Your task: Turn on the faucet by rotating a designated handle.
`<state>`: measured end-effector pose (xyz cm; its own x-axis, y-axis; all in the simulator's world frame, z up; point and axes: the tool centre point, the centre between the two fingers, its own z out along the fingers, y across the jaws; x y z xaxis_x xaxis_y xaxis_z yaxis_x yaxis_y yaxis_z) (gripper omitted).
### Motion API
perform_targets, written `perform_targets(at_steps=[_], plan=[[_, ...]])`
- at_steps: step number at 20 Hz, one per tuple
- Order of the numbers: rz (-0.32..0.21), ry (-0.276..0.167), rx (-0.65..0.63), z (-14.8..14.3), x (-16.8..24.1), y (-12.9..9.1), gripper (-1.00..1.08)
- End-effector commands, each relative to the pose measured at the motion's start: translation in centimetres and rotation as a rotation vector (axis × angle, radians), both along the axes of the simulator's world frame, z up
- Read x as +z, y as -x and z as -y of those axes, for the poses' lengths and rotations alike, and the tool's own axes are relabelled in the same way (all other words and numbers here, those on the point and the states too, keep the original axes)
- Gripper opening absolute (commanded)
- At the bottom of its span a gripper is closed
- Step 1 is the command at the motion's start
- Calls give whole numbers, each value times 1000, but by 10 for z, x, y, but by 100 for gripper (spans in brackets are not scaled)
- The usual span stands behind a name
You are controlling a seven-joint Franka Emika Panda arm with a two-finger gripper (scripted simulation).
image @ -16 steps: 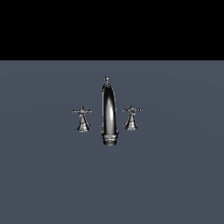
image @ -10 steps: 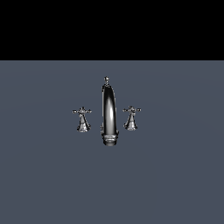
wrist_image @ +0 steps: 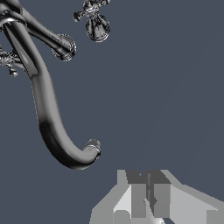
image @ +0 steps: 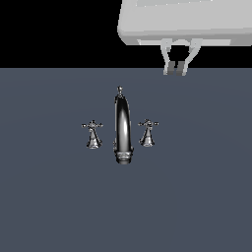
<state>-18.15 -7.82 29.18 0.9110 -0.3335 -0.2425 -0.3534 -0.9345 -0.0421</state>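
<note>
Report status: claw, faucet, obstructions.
Claw empty, high above the exterior view's right handle. Faucet untouched. Nothing in the way.

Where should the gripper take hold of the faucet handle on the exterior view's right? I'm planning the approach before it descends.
Probably grip the cross-shaped top of the right-hand handle, coming down from above. It stands upright on a flared base, its short arms sticking out sideways, so fingers closing across one arm could turn it. The gripper hangs above and behind it, apart from the spout, which leaves that side free.

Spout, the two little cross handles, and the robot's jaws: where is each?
spout (image: 123,128): exterior view, mid-arch.
handle on the exterior view's left (image: 92,126): exterior view, cross top.
handle on the exterior view's right (image: 147,124): exterior view, cross top.
gripper (image: 176,69): exterior view, between fingertips.
</note>
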Motion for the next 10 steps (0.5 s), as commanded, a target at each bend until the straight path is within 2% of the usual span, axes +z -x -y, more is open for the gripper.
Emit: perform_targets(at_steps=[1, 2, 4, 5, 6, 7, 8, 9, 10], plan=[[16, 23, -85, 7, -23, -26, -65], [37, -5, -78, 3, -31, -39, -54], [31, 34, -93, -7, -58, -54, -15], [39, 51, -191, 22, -64, -62, 5], [40, 53, -199, 25, -63, -61, 5], [64, 46, -296, 52, -68, -71, 21], [65, 46, -300, 54, -68, -70, 21], [83, 38, -210, 0, -77, -94, 23], [76, 87, -297, 48, -91, -89, 45]])
